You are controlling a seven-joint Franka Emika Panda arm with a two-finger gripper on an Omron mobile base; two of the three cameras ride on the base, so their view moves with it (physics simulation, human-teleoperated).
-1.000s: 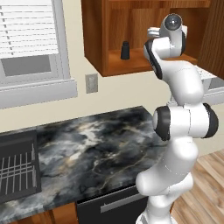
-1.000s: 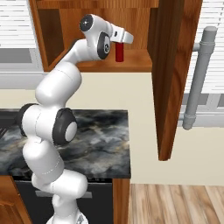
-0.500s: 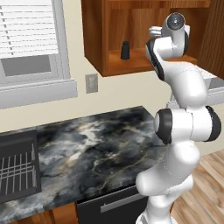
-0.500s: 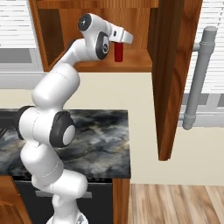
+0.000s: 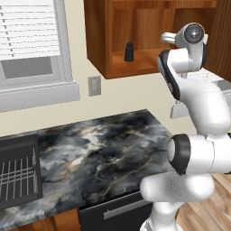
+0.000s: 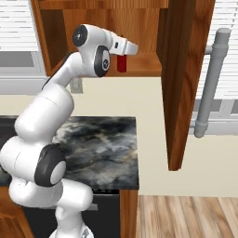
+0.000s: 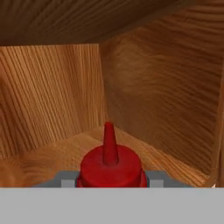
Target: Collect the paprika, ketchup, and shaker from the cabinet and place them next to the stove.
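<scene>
The ketchup (image 6: 122, 65), a slim red bottle with a pointed nozzle, hangs under my white hand just above the cabinet (image 6: 51, 28) shelf. My gripper (image 6: 122, 57) is shut on the ketchup. In the hand view the ketchup's red cap (image 7: 111, 168) sits between my two grey fingertips (image 7: 66, 180), with the cabinet's bare wood corner (image 7: 166, 96) behind it. The shaker (image 5: 129, 52), small and dark, stands on the shelf of the cabinet (image 5: 101, 40) to the left of my arm. The paprika and the stove are out of view.
The cabinet's open door (image 6: 186, 83) juts out at the right of my hand. Below lies a dark marble counter (image 5: 99, 153) with a black dish rack (image 5: 18, 171) at its left end. A grey handle (image 6: 211, 83) runs down the open door.
My hand and the ketchup have shifted together slightly down and back toward the front of the shelf. The shaker has not moved.
</scene>
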